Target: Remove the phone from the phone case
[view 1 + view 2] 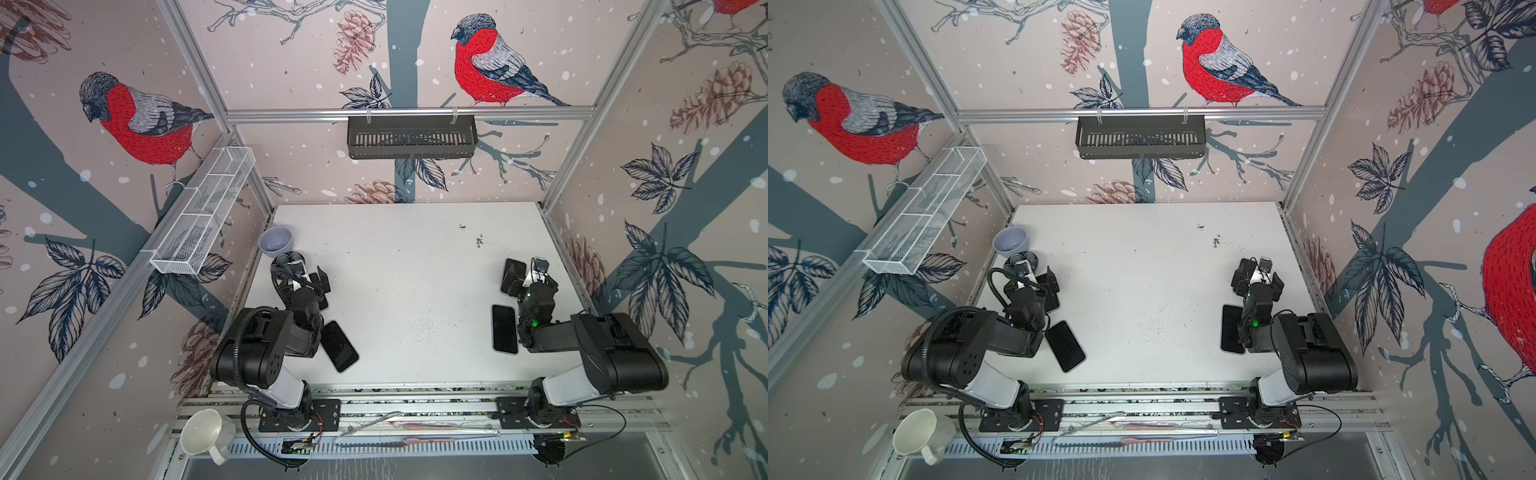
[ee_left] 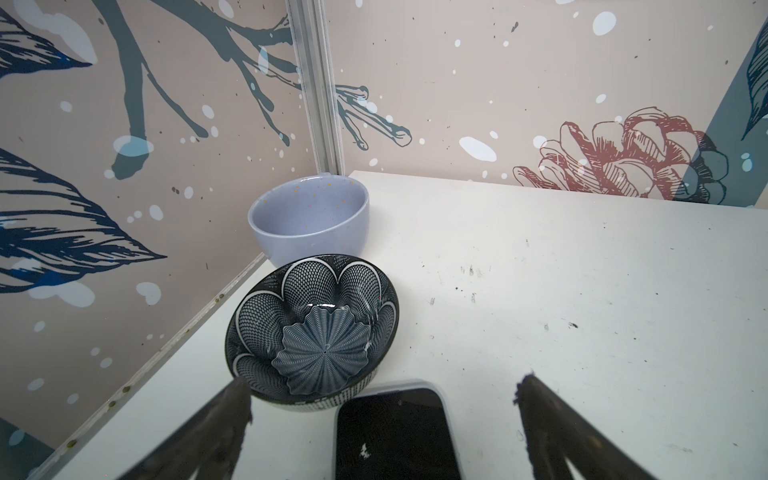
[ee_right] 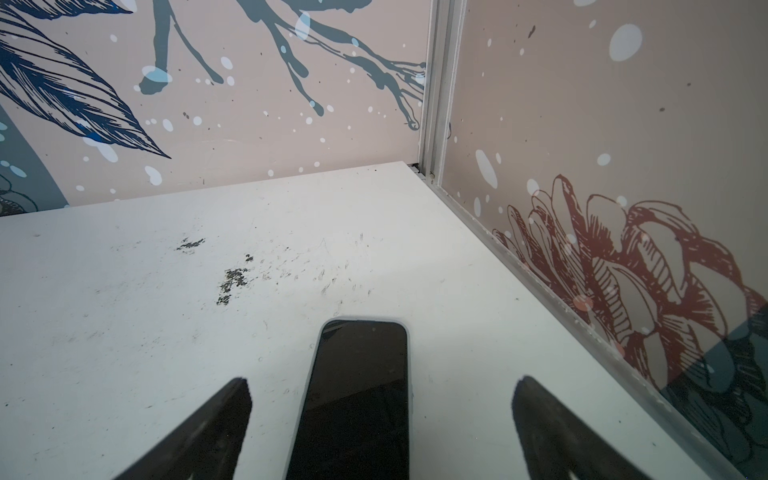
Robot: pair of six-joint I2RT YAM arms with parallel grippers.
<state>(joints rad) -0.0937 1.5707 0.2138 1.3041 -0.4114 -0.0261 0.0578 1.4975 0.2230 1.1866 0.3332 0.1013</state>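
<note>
In the left wrist view a black-screened phone (image 2: 392, 436) in a pale phone case (image 2: 443, 401) lies flat on the white table, below and between the fingers of my open left gripper (image 2: 384, 384), its far end beside a patterned bowl. The right wrist view shows a similar phone (image 3: 357, 395) with a pale case rim (image 3: 409, 353), centred under my open right gripper (image 3: 383, 382). Neither gripper touches anything. In both top views a dark phone lies by each arm, one on the left (image 1: 338, 347) and one on the right (image 1: 504, 328). My grippers (image 1: 309, 276) (image 1: 534, 276) hover further back.
A dark patterned bowl (image 2: 311, 328) and a lilac bowl (image 2: 307, 216) stand in the back-left corner, close to my left gripper. A white wire basket (image 1: 203, 212) and a black basket (image 1: 411, 137) hang on the walls. A white mug (image 1: 203, 432) sits off the front-left rail.
</note>
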